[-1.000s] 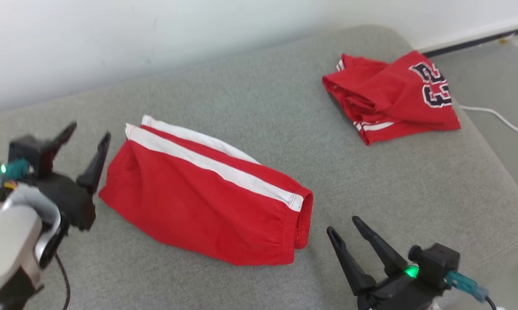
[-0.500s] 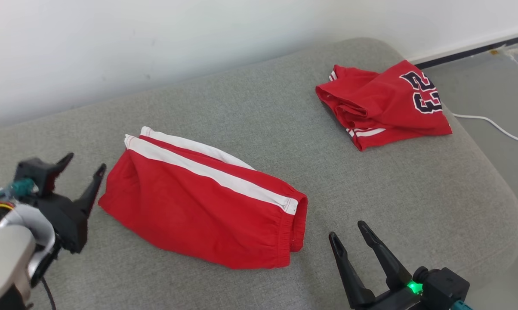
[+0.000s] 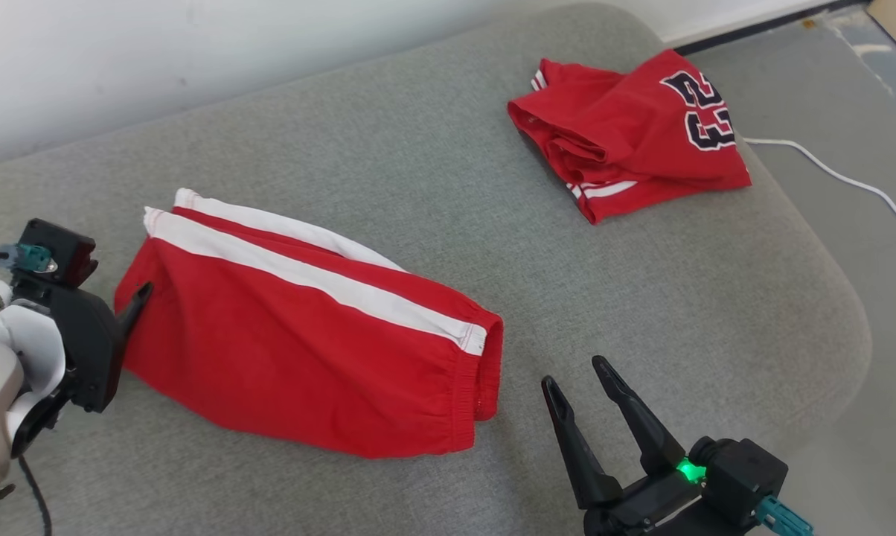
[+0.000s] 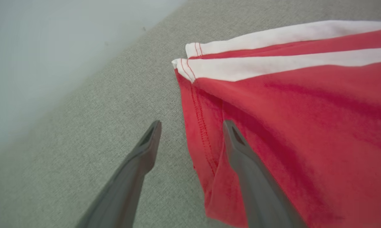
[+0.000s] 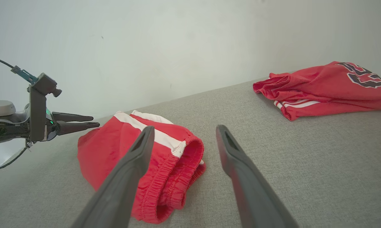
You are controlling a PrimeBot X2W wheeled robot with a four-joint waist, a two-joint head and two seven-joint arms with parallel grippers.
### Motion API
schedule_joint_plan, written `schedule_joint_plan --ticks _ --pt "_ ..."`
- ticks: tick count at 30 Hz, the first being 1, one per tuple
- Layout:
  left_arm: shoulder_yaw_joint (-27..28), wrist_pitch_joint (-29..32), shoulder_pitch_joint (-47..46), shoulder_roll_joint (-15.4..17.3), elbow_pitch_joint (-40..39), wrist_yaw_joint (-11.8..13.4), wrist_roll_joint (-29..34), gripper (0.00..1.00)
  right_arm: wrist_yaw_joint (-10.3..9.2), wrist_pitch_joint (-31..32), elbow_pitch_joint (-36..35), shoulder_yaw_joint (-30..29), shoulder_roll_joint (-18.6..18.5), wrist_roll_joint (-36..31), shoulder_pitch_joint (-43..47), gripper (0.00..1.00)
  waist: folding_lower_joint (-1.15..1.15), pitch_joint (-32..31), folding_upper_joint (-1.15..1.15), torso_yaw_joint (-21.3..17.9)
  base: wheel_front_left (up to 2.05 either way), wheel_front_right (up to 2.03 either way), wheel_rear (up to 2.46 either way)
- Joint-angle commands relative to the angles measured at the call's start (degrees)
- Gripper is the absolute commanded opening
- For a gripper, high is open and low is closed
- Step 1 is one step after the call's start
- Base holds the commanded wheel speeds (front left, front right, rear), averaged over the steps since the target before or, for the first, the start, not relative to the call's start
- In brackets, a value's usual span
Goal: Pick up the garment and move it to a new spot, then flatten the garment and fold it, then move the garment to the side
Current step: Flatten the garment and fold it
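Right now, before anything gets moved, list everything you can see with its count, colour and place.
red fabric shorts with white side stripes: one, red and white, folded, on the near left of the cushion
red jersey with a dark number 23: one, red, loosely folded, at the cushion's far right
grey woven fabric cushion: one, grey, under both garments
thin white cable: one, white, on the floor to the right
grey floor: grey, right of the cushion
pale wall: off-white, behind the cushion
left gripper: one, black, jaws open astride the shorts' left hem
right gripper: one, black, jaws open, near the waistband end of the shorts
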Motion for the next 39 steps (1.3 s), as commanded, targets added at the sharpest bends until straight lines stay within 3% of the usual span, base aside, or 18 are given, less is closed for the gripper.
schedule_joint_plan --ticks 1,13,14,15,17,30,39 --pt "-1.2 1.0 -1.1 0.7 0.0 0.2 -1.0 1.0 -0.16 0.0 0.1 0.0 0.6 -0.5 -0.8 1.0 -0.01 1.6 0.0 -1.7 0.0 0.0 0.0" --pt "-5.9 6.1 -1.8 1.2 1.8 0.2 -8.1 1.0 -0.16 0.0 0.0 -0.7 1.1 -1.0 -1.1 1.0 -0.01 2.6 0.0 -2.0 0.0 0.0 0.0" --pt "-6.4 6.6 -1.6 0.9 2.0 0.2 -8.4 0.68 -0.16 0.0 0.0 -0.6 1.1 -1.1 -1.2 1.0 -0.01 2.6 0.0 -1.8 0.0 0.0 0.0" --pt "-6.7 7.6 -0.9 0.5 2.3 0.2 -9.7 0.43 -0.16 0.0 0.1 -0.5 1.1 -1.1 -1.3 1.0 -0.01 2.4 0.0 -1.6 0.0 0.0 0.0" --pt "-7.0 8.2 -0.3 -0.1 1.6 0.1 -11.0 0.0 -0.16 0.0 0.1 -0.4 1.0 -1.3 -1.7 1.0 -0.01 2.3 0.0 -1.2 0.0 0.0 0.0" --pt "-8.2 1.8 0.3 -3.2 -1.2 0.2 -14.7 0.0 -0.16 0.0 1.6 -1.2 -0.7 -0.9 0.8 1.0 -0.01 -4.7 0.0 6.2 0.0 0.0 0.0" --pt "-9.1 -2.0 7.7 -1.9 -6.5 0.2 -16.2 0.0 -0.16 0.0 3.0 -4.5 -1.1 -0.9 5.1 1.0 -0.01 -11.0 0.0 12.9 0.0 0.0 0.0"
